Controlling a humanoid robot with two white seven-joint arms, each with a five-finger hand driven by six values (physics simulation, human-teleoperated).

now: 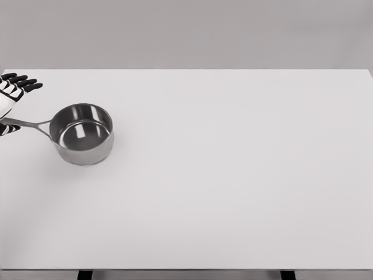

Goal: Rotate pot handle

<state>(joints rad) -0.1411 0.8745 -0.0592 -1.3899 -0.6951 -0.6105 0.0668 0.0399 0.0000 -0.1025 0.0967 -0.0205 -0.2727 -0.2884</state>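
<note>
Pot handle (pixel 26 123) points left, between left hand (pixel 10 102) fingers (pixel 23 83).

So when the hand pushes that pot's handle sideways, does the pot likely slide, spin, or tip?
Probably spin and slide rather than tip: the pot looks squat and wide, sitting flat on the table. Its shiny metal suggests a stiff body that may slip easily on the smooth top. The long handle, near the left hand, should give good leverage for turning.
</note>
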